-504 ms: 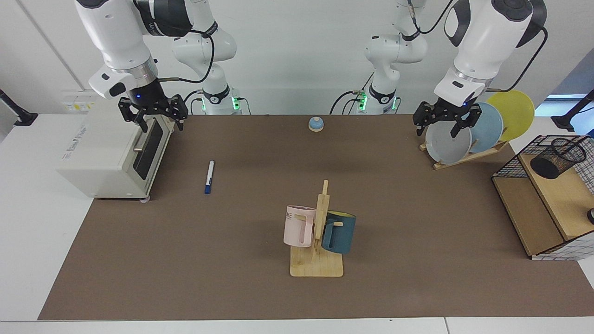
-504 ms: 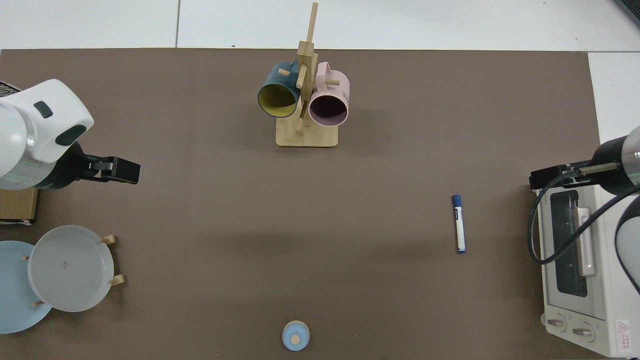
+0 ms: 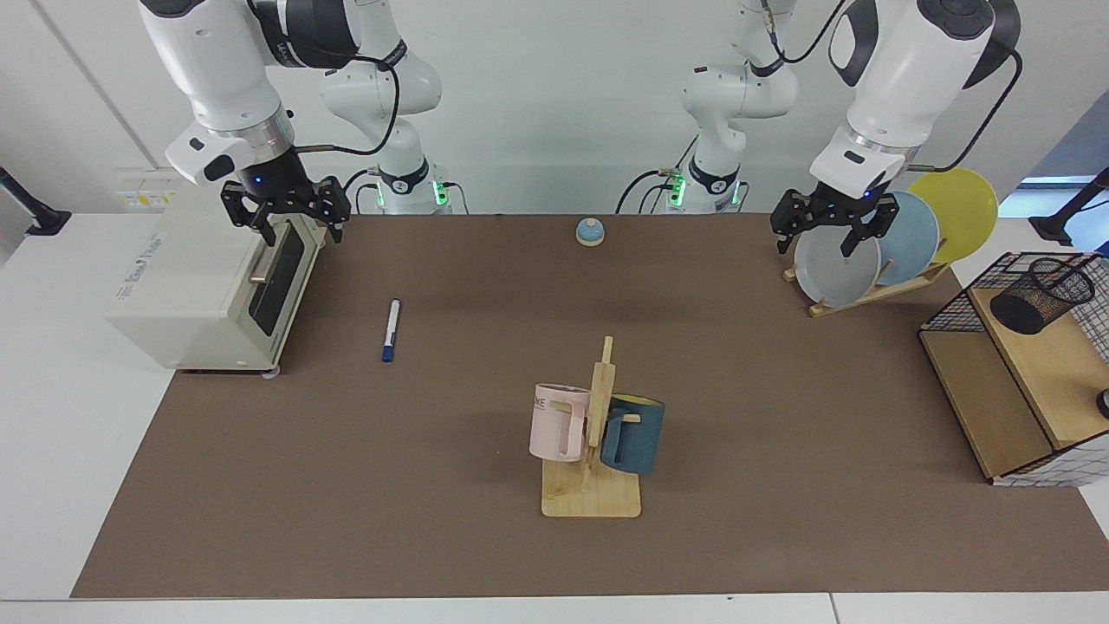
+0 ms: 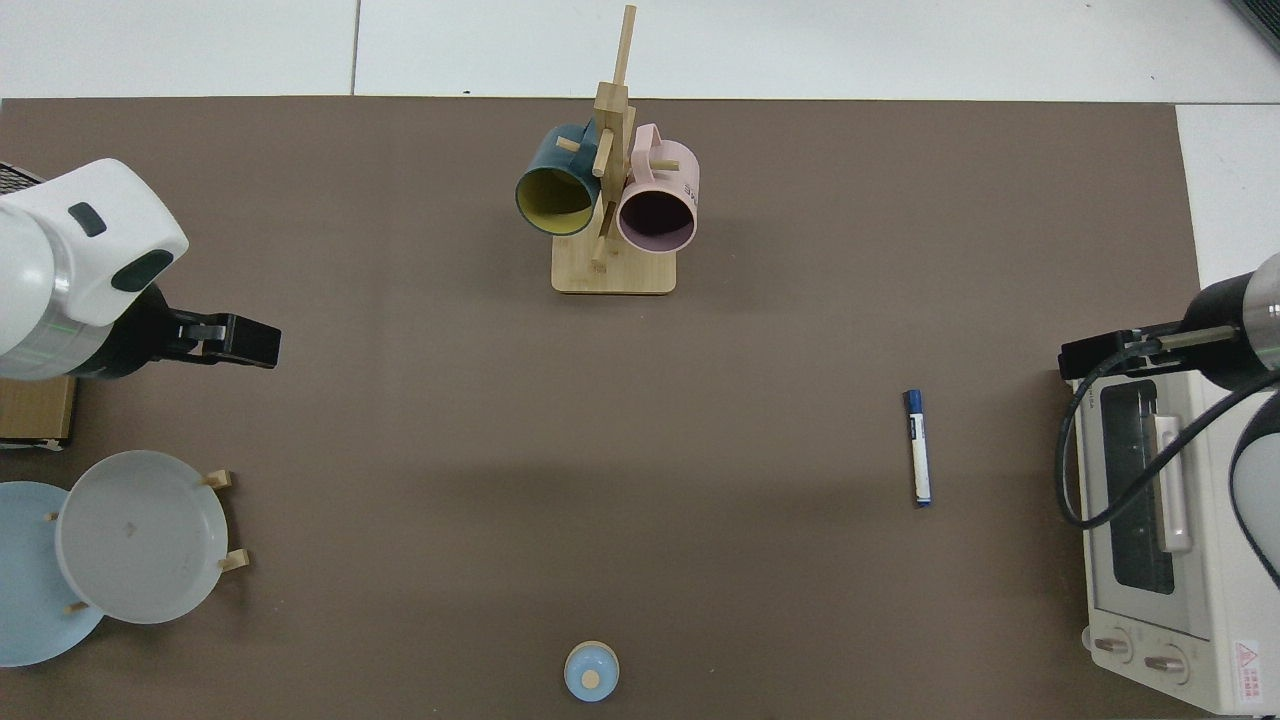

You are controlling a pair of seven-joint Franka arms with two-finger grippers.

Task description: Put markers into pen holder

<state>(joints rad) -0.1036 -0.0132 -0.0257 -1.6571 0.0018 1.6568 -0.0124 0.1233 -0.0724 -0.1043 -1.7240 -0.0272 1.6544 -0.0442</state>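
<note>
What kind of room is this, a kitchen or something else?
Probably a robotics lab staged like a kitchen: two white robot arms stand behind a brown-matted table bearing a white toaster oven and a wooden mug stand.

A: Which items are cut off in the top view?

B: The toaster oven (image 4: 1160, 520) runs past the right edge. The blue plate (image 4: 30, 590) beside the grey plate (image 4: 140, 535) is cut by the left edge. The pen holder (image 3: 1040, 295) lies outside that view.

A: Any unreadable detail?

B: Print on the marker (image 3: 391, 330) is too small to read. The pink mug (image 3: 559, 422) lettering is partly hidden by the mug's own curve.
</note>
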